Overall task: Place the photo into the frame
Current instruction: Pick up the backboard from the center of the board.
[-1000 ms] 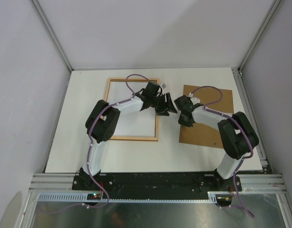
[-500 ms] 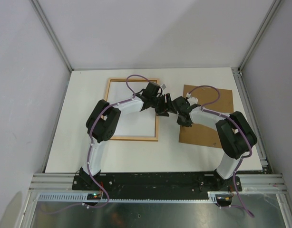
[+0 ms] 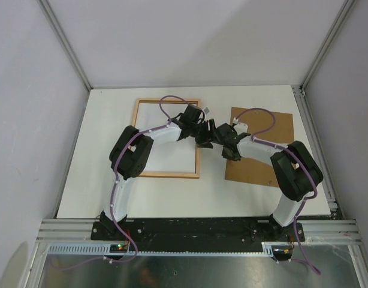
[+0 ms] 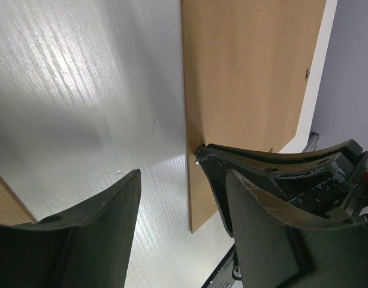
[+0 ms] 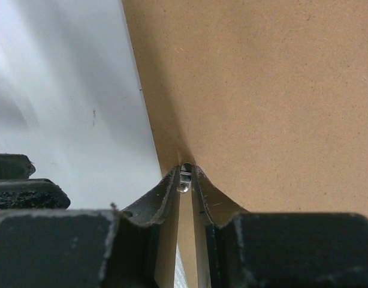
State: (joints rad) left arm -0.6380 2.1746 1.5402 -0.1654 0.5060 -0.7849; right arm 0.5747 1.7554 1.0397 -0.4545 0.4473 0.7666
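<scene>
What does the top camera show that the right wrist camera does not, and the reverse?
Only the top view: the wooden frame, lying flat on the left. Only the right wrist view: a close look at the right gripper pinching a small metal tab near the edge of the brown board. Both: the board and the white table.

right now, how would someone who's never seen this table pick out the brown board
On the white table lie two flat rectangles. The brown board is the right-hand one, a small metal tab near its left edge pinched by the right claw. Unlike the frame beside it, an open wooden outline, it is solid plain brown.
</scene>
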